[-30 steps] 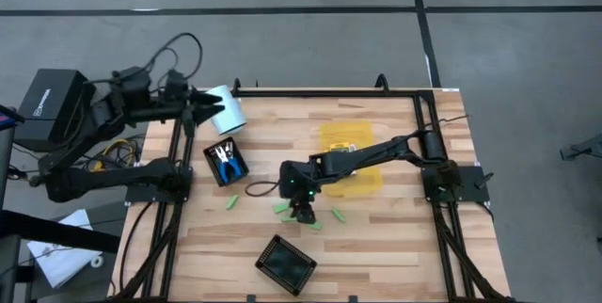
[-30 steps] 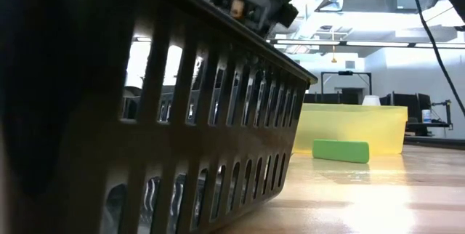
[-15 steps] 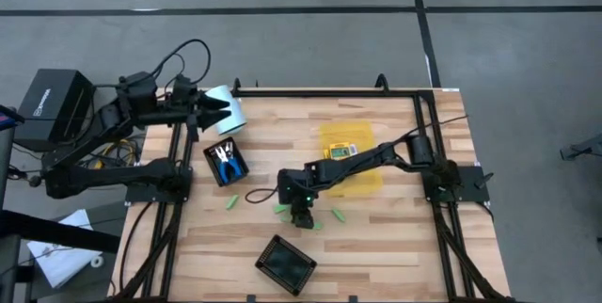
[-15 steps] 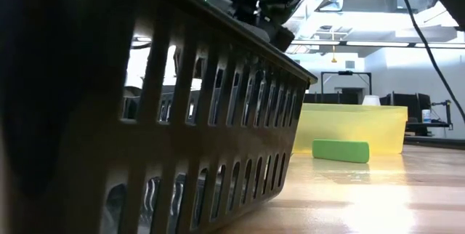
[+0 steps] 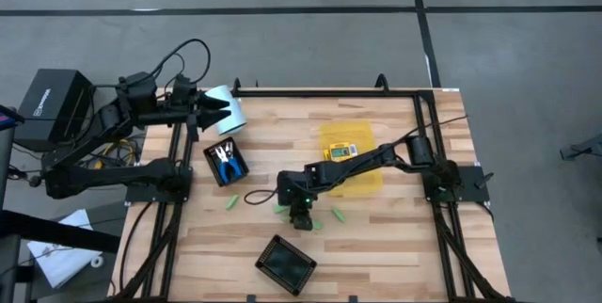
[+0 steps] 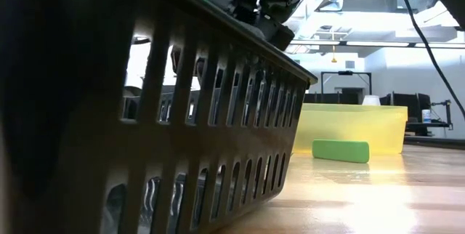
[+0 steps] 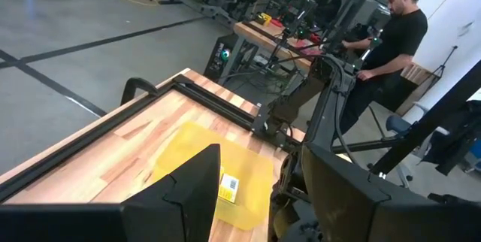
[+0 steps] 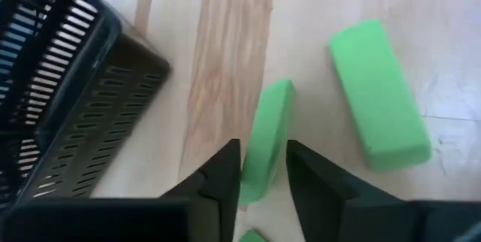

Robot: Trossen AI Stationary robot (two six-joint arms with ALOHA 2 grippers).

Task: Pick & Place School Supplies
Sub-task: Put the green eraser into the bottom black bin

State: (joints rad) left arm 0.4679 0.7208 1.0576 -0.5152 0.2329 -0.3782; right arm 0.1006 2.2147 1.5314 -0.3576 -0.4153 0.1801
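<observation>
Green piece – right claw closing on it; no legible writing.

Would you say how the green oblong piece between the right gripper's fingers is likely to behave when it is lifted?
The green piece looks like a solid block with flat faces, so it probably stays stiff and will not roll. It stands on its narrow edge between the right gripper fingers, so a nudge may tip it. It seems light.

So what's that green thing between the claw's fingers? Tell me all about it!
It's a small light-green block, oblong and smooth, maybe rubbery like an eraser. It stands on its thin edge on the wooden table. The right claw has a dark finger on each side of it, closing in. A bigger green block lies flat beside it, not touching.
</observation>
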